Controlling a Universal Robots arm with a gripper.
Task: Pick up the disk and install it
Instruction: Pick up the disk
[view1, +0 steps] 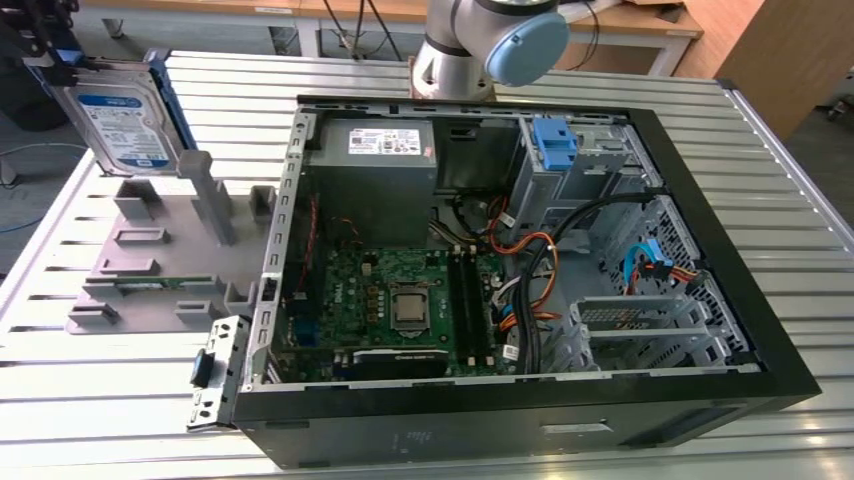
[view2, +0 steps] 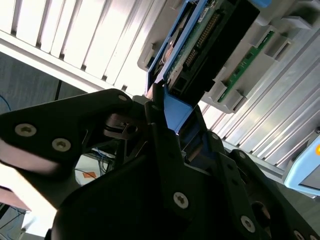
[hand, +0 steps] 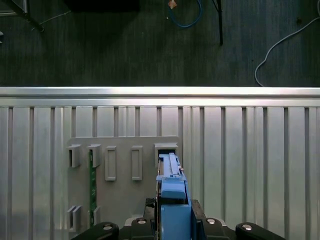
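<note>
In the exterior view I see the disk (view1: 127, 120) upright, its label facing the camera, raised over the far end of the grey holder (view1: 160, 260). As far as I can judge, it is clear of the holder. The open computer case (view1: 534, 400) lies on the slatted desk (view1: 107, 420) just beside the holder, on the exterior view's right of it. Inside the case are a grey power-supply box (view1: 380, 150) and a blue latch (view1: 554, 145). In the second wrist view the end effector (view2: 177, 117) is pinching the disk, its dark fingers (view2: 165, 145) pressed against the blue side rail. The drive's connector edge points up, away from the holder, where a green circuit strip (view2: 247, 60) stands in one slot. In the first wrist view I look straight down the disk edge-on. It hangs over the slot at one end of the holder's row, well apart from the green strip near the other end. Past the holder, beyond the desk's rim, cables lie on the dark floor (hand: 100, 45).
</note>
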